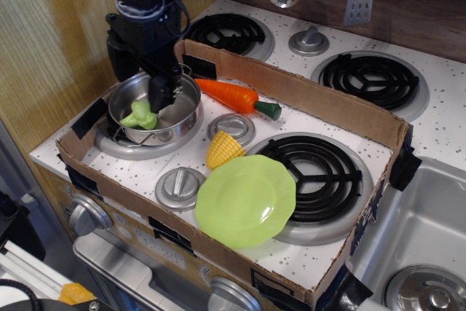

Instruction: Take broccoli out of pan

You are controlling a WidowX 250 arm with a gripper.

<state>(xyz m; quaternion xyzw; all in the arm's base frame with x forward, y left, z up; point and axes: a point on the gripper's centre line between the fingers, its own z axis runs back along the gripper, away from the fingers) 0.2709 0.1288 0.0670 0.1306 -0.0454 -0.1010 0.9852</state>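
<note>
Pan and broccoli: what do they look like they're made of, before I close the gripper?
The pan looks like polished stainless steel: mirror-bright walls with reflections and thin wire loop handles. The broccoli is probably moulded plastic: uniform light green, smooth, slightly glossy bumps. The gripper is over it, its jaws apart.

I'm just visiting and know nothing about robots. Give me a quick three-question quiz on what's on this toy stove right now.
1. True or false: the broccoli lies inside the pan.
2. Which toy lies between the pan and the plate? A) carrot B) corn C) a lemon
3. Fill in: the gripper is over the ____.

Key
1. True.
2. B, the corn; the carrot lies behind, along the cardboard wall.
3. Pan; its fingers look spread, one dipping inside just right of the broccoli.
</note>
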